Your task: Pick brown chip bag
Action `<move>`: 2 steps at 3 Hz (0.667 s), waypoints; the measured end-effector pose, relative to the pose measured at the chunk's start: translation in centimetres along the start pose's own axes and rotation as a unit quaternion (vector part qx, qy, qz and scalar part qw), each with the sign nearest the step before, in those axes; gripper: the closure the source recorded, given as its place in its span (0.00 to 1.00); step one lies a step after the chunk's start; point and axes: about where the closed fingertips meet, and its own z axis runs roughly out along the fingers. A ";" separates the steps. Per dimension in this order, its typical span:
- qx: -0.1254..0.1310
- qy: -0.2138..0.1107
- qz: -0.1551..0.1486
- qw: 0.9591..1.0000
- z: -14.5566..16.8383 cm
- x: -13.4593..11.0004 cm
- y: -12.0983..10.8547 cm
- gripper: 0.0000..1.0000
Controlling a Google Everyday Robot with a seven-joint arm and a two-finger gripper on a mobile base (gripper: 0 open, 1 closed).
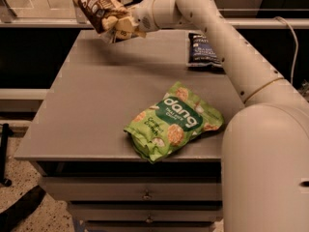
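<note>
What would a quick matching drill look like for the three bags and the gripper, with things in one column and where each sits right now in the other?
Things:
1. brown chip bag
2. green "dang" bag
3. dark blue bag
4. gripper

Places or states:
A. lying flat near the front edge of the table
B. at the far left, above the table, fingers closed on a bag
C. lying on the table's far right side
D. held in the air, clear of the table top

Pairs: 1-D, 2-A, 3-C, 4-B.

Wrinkly brown chip bag (98, 5), tilted, aloft in the gripper (119, 28) over the far-left table (87, 115) corner
</note>
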 end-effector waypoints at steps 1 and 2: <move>0.007 -0.036 -0.014 0.999 -1.2 -2.0 -0.9 1.00; 0.008 -0.038 -0.016 0.999 -1.3 -2.2 -1.0 1.00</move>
